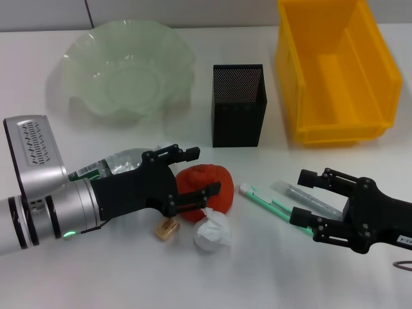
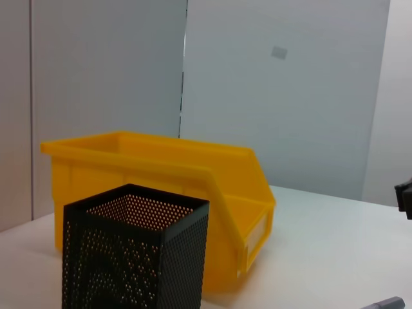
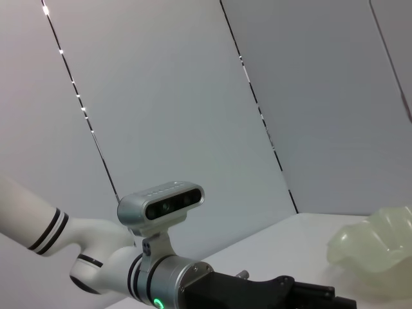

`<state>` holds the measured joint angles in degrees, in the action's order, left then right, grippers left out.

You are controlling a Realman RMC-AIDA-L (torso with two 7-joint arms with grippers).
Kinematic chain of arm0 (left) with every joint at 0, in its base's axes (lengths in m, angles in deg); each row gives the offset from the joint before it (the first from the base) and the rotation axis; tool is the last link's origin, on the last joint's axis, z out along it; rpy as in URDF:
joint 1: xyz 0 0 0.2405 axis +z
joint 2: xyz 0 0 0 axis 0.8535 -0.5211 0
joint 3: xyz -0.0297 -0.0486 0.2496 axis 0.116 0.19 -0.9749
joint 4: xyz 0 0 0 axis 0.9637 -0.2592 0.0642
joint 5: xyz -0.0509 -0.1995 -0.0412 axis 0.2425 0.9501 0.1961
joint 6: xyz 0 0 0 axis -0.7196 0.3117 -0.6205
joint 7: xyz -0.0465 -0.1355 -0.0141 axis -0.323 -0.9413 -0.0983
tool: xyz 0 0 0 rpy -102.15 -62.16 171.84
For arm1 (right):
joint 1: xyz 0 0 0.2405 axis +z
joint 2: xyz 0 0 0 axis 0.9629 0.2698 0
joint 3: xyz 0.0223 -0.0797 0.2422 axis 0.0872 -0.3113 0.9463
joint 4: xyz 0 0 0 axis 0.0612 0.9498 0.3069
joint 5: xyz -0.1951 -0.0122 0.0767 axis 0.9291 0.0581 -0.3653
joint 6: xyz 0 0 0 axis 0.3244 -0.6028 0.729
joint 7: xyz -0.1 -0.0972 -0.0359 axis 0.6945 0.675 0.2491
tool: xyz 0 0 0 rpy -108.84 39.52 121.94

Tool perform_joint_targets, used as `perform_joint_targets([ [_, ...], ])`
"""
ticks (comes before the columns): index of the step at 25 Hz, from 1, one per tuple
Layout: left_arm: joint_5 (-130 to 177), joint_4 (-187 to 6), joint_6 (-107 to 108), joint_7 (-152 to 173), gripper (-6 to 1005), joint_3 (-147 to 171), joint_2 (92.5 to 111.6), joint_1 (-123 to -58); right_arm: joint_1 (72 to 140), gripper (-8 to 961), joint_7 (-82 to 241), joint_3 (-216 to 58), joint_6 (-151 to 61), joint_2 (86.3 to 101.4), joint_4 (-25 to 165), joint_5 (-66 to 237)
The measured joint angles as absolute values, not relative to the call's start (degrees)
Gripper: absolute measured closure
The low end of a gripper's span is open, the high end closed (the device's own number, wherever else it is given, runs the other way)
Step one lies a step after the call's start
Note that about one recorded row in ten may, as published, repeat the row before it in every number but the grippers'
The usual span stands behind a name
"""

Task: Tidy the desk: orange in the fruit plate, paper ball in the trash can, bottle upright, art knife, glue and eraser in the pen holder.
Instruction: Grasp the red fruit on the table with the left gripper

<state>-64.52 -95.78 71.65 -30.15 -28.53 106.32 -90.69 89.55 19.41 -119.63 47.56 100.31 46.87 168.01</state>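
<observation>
Nearest the robot, the white paper ball (image 1: 212,233) sits on the white desk (image 1: 257,277), with a small tan eraser (image 1: 167,229) just beside it at nine o'clock. The right gripper (image 1: 304,197) hovers high at four o'clock, jaws spread wide above the green-and-white art knife (image 1: 273,205) and the glue stick (image 1: 308,199), gripping neither. The left gripper (image 1: 203,171) reaches in from eight o'clock, fingers parted about the orange (image 1: 209,186); whether they touch it, I can't tell. A clear bottle (image 1: 112,164) lies beside that arm. Farther back: black mesh pen holder (image 1: 237,104) at twelve, pale green fruit plate (image 1: 129,67) at eleven, yellow bin (image 1: 335,67) at one.
</observation>
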Motion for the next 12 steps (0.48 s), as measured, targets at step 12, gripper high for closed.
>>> perform_joint_targets([
  [12,-63.93,-95.68,68.34,-30.80,458,-28.07,106.32,-90.36,90.54,180,19.41,-119.53,47.56,100.27,47.82,168.01],
])
